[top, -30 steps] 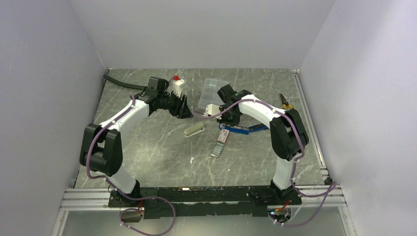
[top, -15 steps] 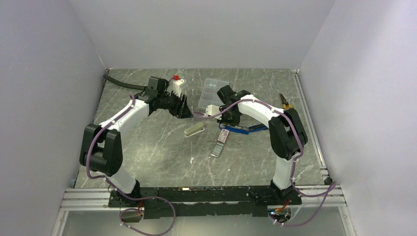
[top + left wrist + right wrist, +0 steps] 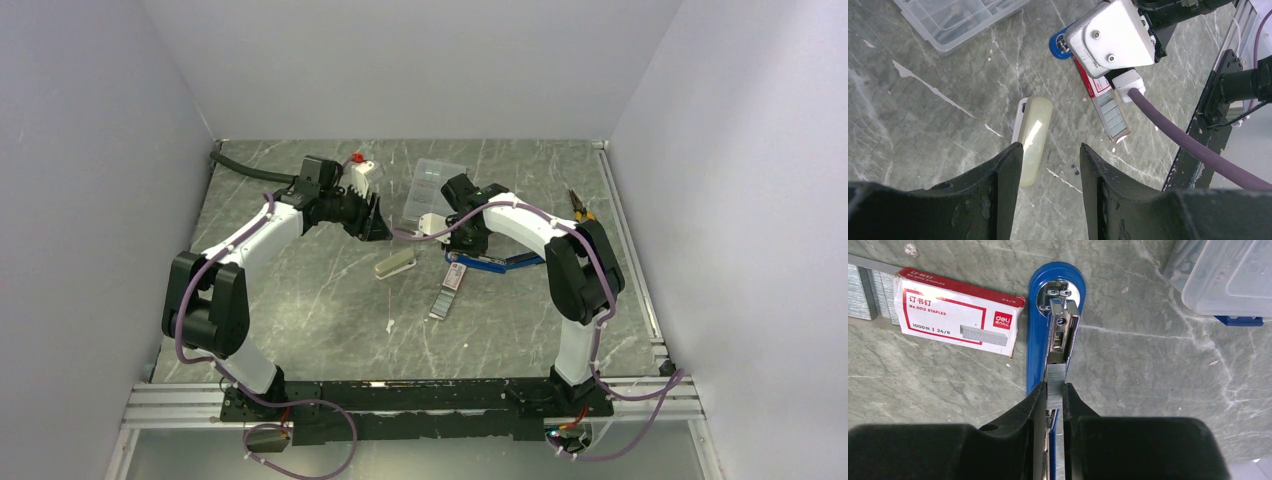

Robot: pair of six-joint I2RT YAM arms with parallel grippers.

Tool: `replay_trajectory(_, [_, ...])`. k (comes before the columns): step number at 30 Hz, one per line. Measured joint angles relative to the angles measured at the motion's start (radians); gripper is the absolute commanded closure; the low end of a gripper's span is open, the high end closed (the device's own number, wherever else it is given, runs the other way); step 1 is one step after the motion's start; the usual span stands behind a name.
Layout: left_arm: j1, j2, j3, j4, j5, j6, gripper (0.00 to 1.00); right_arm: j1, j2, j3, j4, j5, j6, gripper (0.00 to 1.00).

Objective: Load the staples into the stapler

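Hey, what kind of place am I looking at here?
Probably a robot test cell: plain white walls box in a marbled tabletop, and a left arm and right arm are bolted to a metal rail at its edge.

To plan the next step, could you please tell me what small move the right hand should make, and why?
Probably ease the right hand down, setting its pinched staples into the stapler's open metal channel: the strip sits lined up over the channel.
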Motion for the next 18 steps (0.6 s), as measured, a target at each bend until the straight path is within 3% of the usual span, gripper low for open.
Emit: replay_trajectory(18, [0.003,0.000,0.000,-0.004,0.000,0.000,0.49,0.003,0.009,0.002,0.001,0.007,0.013,0.86])
